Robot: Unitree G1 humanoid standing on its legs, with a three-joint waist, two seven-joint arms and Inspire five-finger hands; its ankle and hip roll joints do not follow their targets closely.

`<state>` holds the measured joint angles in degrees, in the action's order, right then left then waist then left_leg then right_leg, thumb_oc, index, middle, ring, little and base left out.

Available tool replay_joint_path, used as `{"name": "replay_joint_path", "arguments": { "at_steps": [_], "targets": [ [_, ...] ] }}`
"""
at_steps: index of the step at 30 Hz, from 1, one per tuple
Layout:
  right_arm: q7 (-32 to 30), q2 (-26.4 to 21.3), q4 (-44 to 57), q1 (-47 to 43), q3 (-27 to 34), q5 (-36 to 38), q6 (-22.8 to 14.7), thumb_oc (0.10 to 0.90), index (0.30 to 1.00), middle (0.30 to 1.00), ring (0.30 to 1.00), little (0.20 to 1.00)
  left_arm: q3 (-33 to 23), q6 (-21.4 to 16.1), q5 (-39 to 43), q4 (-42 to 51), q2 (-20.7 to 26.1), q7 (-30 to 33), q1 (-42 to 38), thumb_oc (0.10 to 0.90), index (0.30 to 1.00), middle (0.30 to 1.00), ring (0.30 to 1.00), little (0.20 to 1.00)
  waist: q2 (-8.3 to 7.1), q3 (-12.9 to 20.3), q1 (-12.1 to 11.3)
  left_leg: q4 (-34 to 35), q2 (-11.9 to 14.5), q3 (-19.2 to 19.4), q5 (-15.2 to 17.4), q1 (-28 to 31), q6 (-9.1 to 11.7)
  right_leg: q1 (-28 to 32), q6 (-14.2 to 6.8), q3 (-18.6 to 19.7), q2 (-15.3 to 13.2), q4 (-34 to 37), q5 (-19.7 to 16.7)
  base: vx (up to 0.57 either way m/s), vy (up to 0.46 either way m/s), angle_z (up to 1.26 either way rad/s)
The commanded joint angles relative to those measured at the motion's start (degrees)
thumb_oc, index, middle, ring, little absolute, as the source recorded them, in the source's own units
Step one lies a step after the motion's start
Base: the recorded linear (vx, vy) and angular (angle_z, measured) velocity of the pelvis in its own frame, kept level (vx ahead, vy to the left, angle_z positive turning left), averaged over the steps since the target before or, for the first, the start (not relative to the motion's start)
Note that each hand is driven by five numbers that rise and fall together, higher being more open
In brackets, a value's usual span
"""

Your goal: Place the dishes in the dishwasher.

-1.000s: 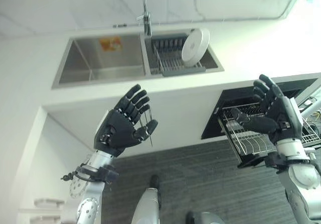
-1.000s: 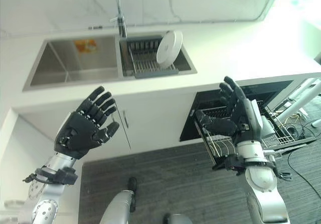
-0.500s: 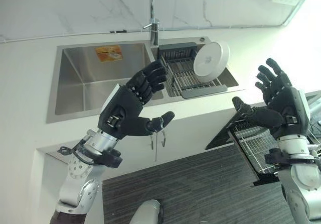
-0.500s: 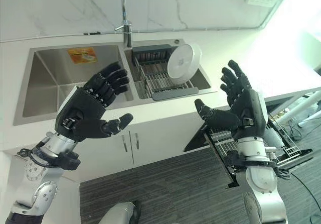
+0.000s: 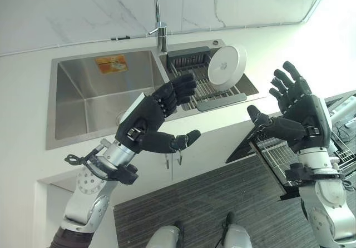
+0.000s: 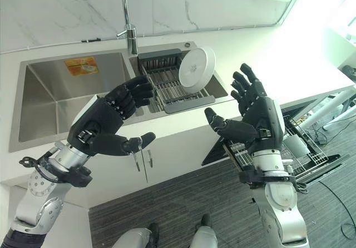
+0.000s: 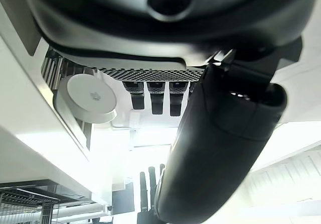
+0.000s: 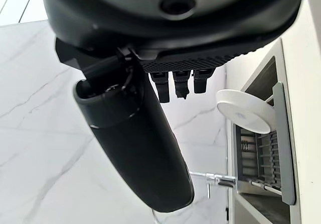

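- white plate (image 5: pixel 226 67) stands on edge in grey drying rack (image 5: pixel 203 87), in the right basin of the steel sink (image 5: pixel 83 100)
- left hand (image 5: pixel 146 124) raised before the sink, fingers spread, holds nothing
- right hand (image 5: pixel 297 117) up near table (image 5: pixel 289 48) edge, fingers splayed, empty
- dishwasher rack (image 5: pixel 281 159) pulled out below the right hand
- faucet (image 5: pixel 161 31) behind the rack

Two silver-grey jointed arms, each ending in a matte black left hand (image 5: pixel 146 130) and right hand (image 5: pixel 300 120) with segmented fingers.
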<state>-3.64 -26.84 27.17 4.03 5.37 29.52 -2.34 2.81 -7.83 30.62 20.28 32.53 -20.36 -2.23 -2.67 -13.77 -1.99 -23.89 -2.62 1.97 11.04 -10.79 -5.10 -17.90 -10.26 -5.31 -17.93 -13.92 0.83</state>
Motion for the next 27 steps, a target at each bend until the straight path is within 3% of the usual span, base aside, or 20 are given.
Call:
{"name": "replay_joint_path", "arguments": {
  "at_steps": [1, 3, 5, 8, 12, 16, 18, 20, 27],
  "targets": [
    [2.7, -3.5, 3.0, -7.2, 3.0, 2.8, -8.4, 0.800, 0.900, 0.900, 0.900, 0.900, -2.1, -4.6, 1.6, 8.1, 0.6, 0.2, -3.3, 0.800, 0.900, 0.900, 0.900, 0.900, -0.53, 2.6, 0.1, 6.7, 6.2, 2.0, 4.6, 6.2, 4.3, 3.3, -1.6, -2.3, 2.8, -3.3, 0.9, 0.25, -0.617, 0.33],
    [3.6, -4.5, 3.1, -7.8, 2.7, 1.9, -7.4, 0.800, 0.900, 0.900, 0.900, 0.900, -1.8, -4.4, 3.0, 8.2, -0.2, 0.7, -2.5, 0.800, 0.900, 0.900, 0.900, 0.900, -0.74, 3.8, 0.3, 6.7, 8.7, 3.6, 4.6, 7.1, 5.6, 4.3, -1.6, -4.0, 3.2, -3.3, 2.4, 0.19, -0.419, 0.43],
    [3.7, -5.8, 3.0, -8.2, 2.9, 1.4, -5.7, 0.800, 0.900, 0.900, 0.900, 0.900, -1.4, -3.9, 4.5, 8.4, -1.1, 1.3, -2.3, 0.800, 0.900, 0.900, 0.900, 0.900, -0.46, 5.4, 0.9, 6.7, 11.6, 5.2, 4.7, 8.3, 7.4, 5.4, -0.3, -5.8, 4.1, -3.3, 4.4, 0.18, -0.368, 0.35],
    [4.7, -7.1, 3.0, -7.8, 4.5, 4.7, -4.8, 0.800, 0.900, 0.900, 0.900, 0.900, -1.1, -3.4, 3.1, 8.5, -2.0, 2.6, -2.2, 0.800, 0.900, 0.900, 0.900, 0.900, -0.04, 6.4, 1.6, 6.7, 14.5, 7.2, 2.3, 7.3, 9.1, 7.1, 1.6, -7.8, 5.8, -3.3, 6.3, 0.09, -0.345, 0.71],
    [5.3, -6.3, 2.9, -5.9, 6.4, 5.6, -3.9, 0.800, 0.900, 0.900, 0.900, 0.900, -2.4, -3.7, 5.0, 7.4, -3.6, 1.9, -0.3, 0.800, 0.900, 0.900, 0.900, 0.900, 0.99, 6.5, 2.2, 6.7, 14.1, 10.7, 1.3, 6.5, 8.8, 9.3, 2.9, -10.2, 6.6, -3.3, 8.5, 0.02, -0.209, 0.29],
    [4.4, -5.5, 2.0, -4.7, 6.1, 3.8, -4.3, 0.800, 0.900, 0.900, 0.900, 0.900, -3.9, -6.3, 6.1, 6.5, -4.2, 2.3, 1.9, 0.800, 0.900, 0.900, 0.900, 0.900, 2.28, 6.5, 2.4, 6.7, 11.2, 12.2, 2.1, 5.6, 8.2, 9.6, 2.7, -12.6, 6.5, -3.3, 8.2, -0.01, -0.026, 0.53],
    [3.1, -4.5, 0.4, -6.0, 4.5, 2.7, -3.7, 0.800, 0.900, 0.900, 0.900, 0.900, -3.6, -7.9, 6.1, 5.1, -4.7, 4.6, 1.8, 0.800, 0.900, 0.900, 0.900, 0.900, 2.50, 6.5, 2.7, 6.7, 11.0, 11.0, 2.9, 6.1, 8.4, 10.2, 2.7, -12.6, 6.9, -3.3, 8.5, 0.01, 0.065, 0.54],
    [1.9, -3.2, -1.1, -7.8, 2.7, 2.5, -3.0, 0.800, 0.900, 0.900, 0.900, 0.900, -2.9, -9.6, 3.3, 4.2, -5.5, 8.3, 1.6, 0.800, 0.900, 0.900, 0.900, 0.900, 2.28, 7.0, 1.9, 6.7, 9.1, 7.8, 3.3, 5.7, 7.9, 10.1, 2.8, -11.6, 7.4, -3.3, 8.4, -0.01, 0.131, 0.32],
    [-1.8, -1.6, -2.3, -9.3, 3.0, 3.5, -5.5, 0.800, 0.900, 0.900, 0.900, 0.900, -3.1, -12.1, 0.3, 2.4, -6.5, 14.6, -0.2, 0.800, 0.900, 0.900, 0.900, 0.900, 0.83, 7.0, 0.3, 6.7, 6.3, 5.7, 5.1, 7.0, 6.6, 10.4, 0.8, -12.6, 5.0, -3.3, 6.5, 0.02, 0.217, 0.15]
  ]
}}
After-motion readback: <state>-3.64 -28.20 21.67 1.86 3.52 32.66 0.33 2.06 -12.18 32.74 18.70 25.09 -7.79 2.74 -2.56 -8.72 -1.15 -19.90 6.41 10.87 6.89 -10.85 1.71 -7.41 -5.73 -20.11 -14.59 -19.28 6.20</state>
